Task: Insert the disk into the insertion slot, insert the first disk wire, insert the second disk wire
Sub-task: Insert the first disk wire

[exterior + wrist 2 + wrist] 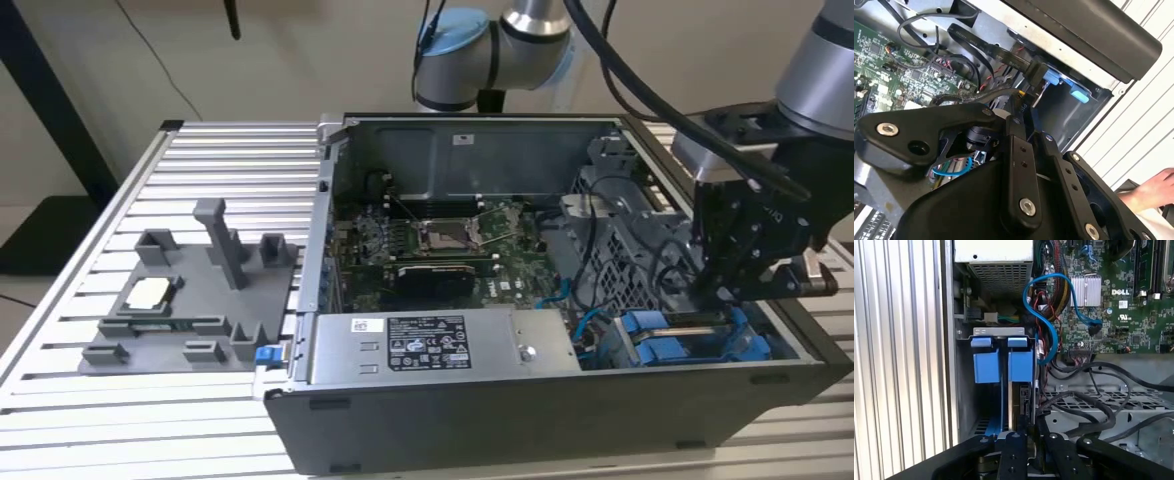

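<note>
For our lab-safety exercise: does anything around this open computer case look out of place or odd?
A person's hand shows over the ribbed table near the computer case in the second wrist view, odd in a robot's workspace. Nothing looks damaged or spilled.

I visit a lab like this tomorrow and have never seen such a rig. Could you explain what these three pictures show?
The machine is one robot arm with a black gripper at its end. The exterior view comes from a camera standing off the arm. The two wrist views come from cameras riding on the arm, looking past the gripper.

On the slatted table stands an open computer case. A grey parts holder lies beside it, on the exterior view's left. Inside the case are a green circuit board, a silver power-supply box and the slot with blue fittings.

The gripper reaches into that slot. It seems to hold something. A person's hand shows at the edge of the second wrist view.
</note>
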`<action>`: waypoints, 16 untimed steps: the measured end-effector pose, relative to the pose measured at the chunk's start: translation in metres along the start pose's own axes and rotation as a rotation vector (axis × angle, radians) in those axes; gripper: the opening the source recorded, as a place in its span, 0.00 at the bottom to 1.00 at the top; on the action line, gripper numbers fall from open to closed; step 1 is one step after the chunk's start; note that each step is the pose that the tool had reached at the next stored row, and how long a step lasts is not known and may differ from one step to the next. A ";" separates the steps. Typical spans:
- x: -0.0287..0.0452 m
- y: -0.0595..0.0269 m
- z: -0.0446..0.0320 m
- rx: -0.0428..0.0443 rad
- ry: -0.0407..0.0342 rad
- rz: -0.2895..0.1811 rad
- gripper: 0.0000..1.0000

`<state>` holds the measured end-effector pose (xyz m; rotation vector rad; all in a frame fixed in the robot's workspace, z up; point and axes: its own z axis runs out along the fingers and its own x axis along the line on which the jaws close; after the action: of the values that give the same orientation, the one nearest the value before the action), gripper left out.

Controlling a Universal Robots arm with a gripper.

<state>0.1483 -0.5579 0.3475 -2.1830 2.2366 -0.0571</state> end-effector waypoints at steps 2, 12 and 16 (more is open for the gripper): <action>0.0000 -0.0002 0.0020 0.0001 0.0011 0.000 0.19; -0.0001 -0.0002 0.0076 0.0001 0.0039 0.000 0.19; -0.0001 -0.0003 0.0087 0.0001 0.0041 0.000 0.19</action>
<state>0.1489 -0.5579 0.3388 -2.1850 2.2385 -0.0617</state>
